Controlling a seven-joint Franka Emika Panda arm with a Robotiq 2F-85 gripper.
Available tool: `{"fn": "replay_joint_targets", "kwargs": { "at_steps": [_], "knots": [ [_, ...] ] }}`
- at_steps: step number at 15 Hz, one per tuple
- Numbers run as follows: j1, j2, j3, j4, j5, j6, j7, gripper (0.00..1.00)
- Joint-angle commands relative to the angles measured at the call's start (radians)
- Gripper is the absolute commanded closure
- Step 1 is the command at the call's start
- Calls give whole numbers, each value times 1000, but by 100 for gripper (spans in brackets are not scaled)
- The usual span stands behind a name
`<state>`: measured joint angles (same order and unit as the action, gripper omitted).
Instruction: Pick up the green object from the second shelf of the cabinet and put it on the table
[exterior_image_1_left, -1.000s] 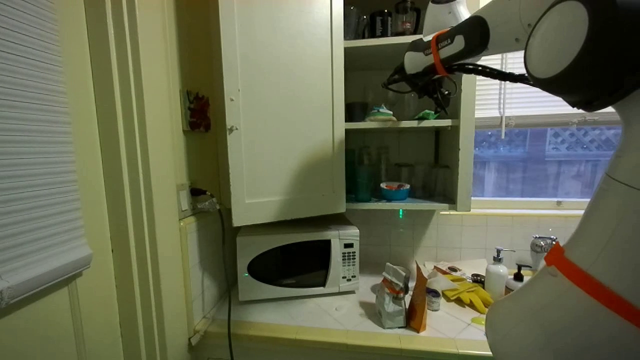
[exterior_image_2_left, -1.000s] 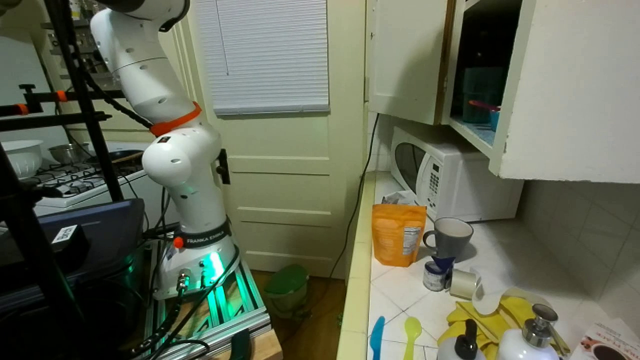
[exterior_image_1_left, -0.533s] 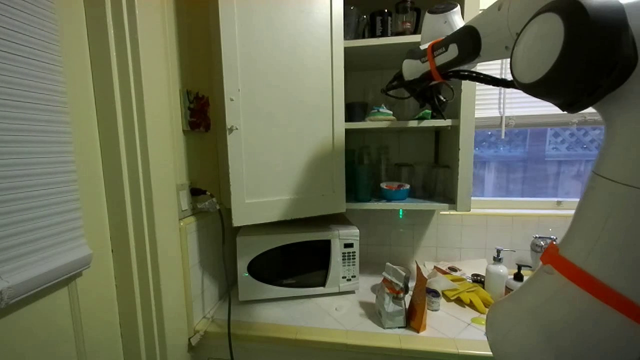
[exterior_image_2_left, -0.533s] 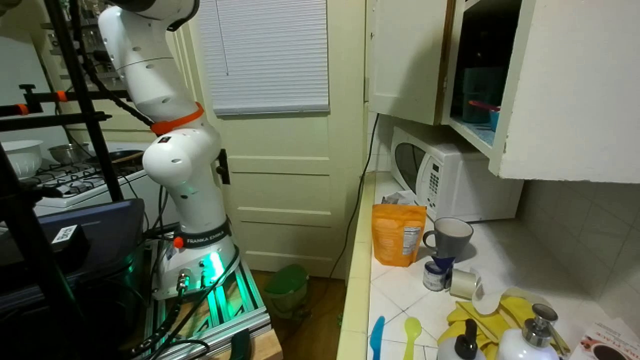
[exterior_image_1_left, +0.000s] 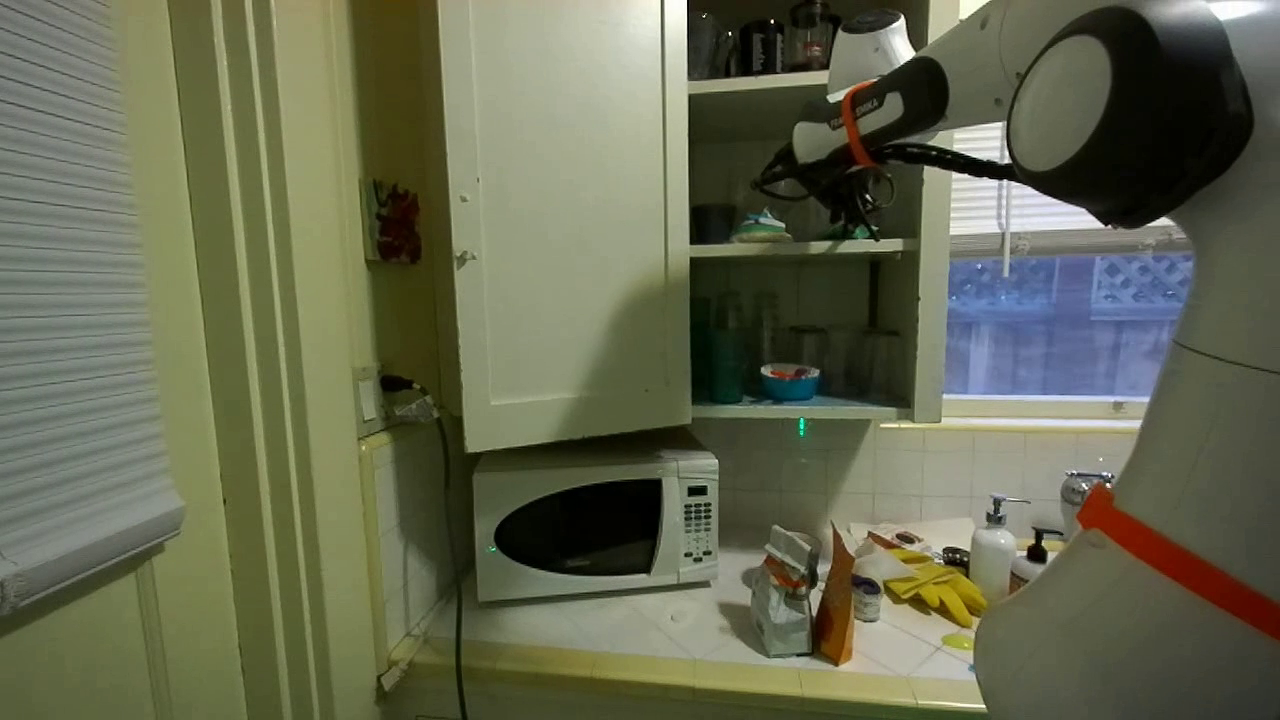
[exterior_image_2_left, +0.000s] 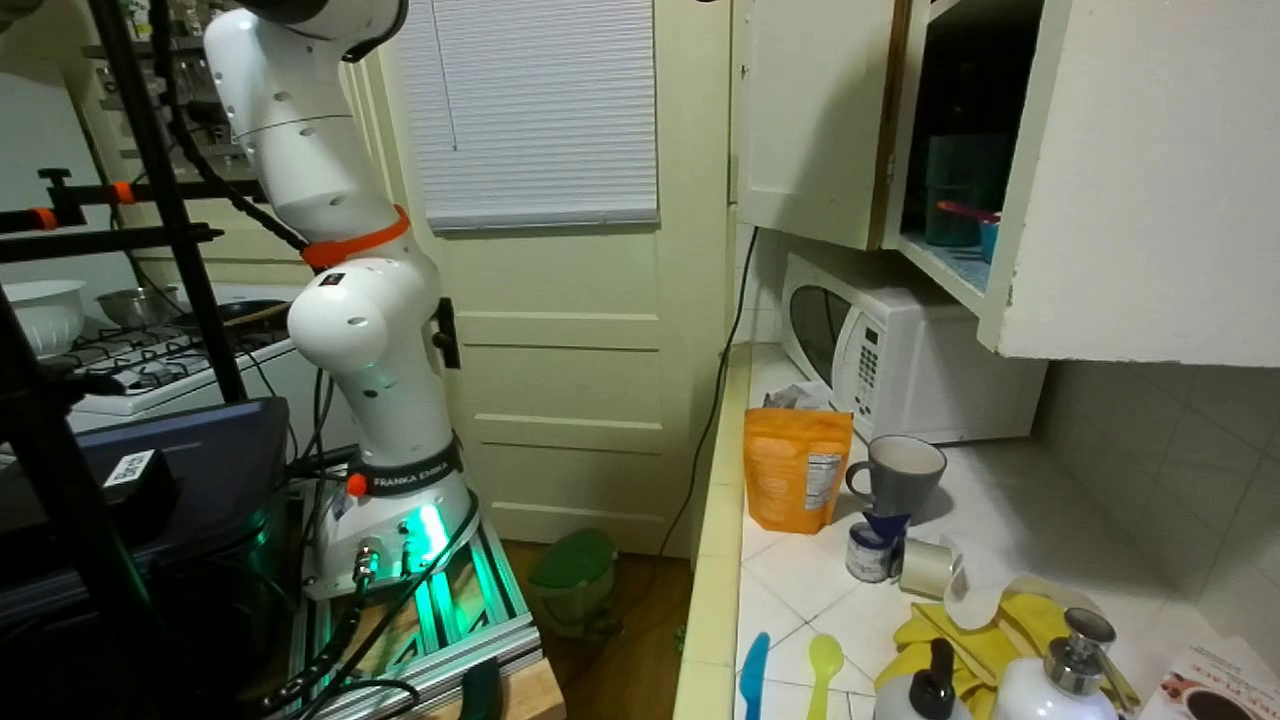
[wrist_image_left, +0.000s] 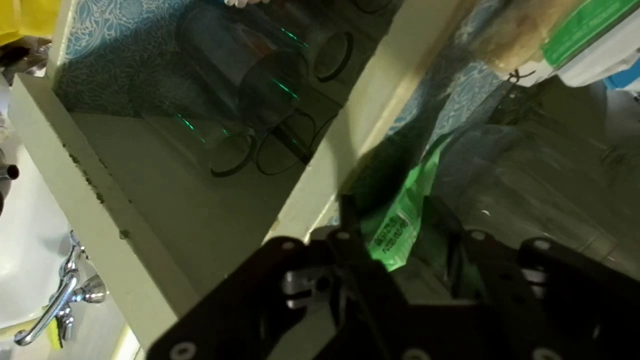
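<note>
The green object (wrist_image_left: 400, 225), a small crinkled packet with dark print, lies on the second shelf (exterior_image_1_left: 790, 250) of the white cabinet (exterior_image_1_left: 930, 340). My gripper (wrist_image_left: 390, 204) reaches in over the shelf's front edge, its two black fingers on either side of the packet. In the wrist view the jaws stand partly apart, and dark gaps show beside the packet; a firm grip is not visible. An exterior view shows the gripper (exterior_image_1_left: 860, 226) low over the board, covering much of the packet. Below, the table is the white tiled countertop (exterior_image_2_left: 800, 590).
A green-and-white package (exterior_image_1_left: 763, 227) sits left on the same shelf; clear glassware (wrist_image_left: 540, 190) stands behind. Lower down are more glasses and a blue bowl (exterior_image_1_left: 790, 383). The cabinet door (exterior_image_1_left: 570, 220) hangs open above the microwave (exterior_image_1_left: 600, 525). An orange pouch (exterior_image_2_left: 797, 470) and yellow gloves (exterior_image_2_left: 985, 640) occupy the countertop.
The arm has shifted left and slightly down in an exterior view, bringing the gripper over the green packet, which is now mostly covered. The jaws have narrowed around it.
</note>
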<state>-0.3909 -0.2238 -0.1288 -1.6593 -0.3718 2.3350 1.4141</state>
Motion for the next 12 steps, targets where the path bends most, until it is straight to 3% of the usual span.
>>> {"fn": "replay_joint_targets", "kwargs": {
  "at_steps": [1, 2, 5, 7, 9, 12],
  "knots": [
    [16, 15, -17, 21, -16, 12, 12, 92],
    [16, 14, -17, 19, -18, 13, 13, 100],
    [24, -21, -15, -4, -18, 13, -1, 100],
    [51, -91, -16, -40, 20, -8, -91, 100],
    [98, -162, -22, -70, 126, -110, -229, 100],
    [133, -254, -19, -111, 229, -254, -337, 100]
  ]
}}
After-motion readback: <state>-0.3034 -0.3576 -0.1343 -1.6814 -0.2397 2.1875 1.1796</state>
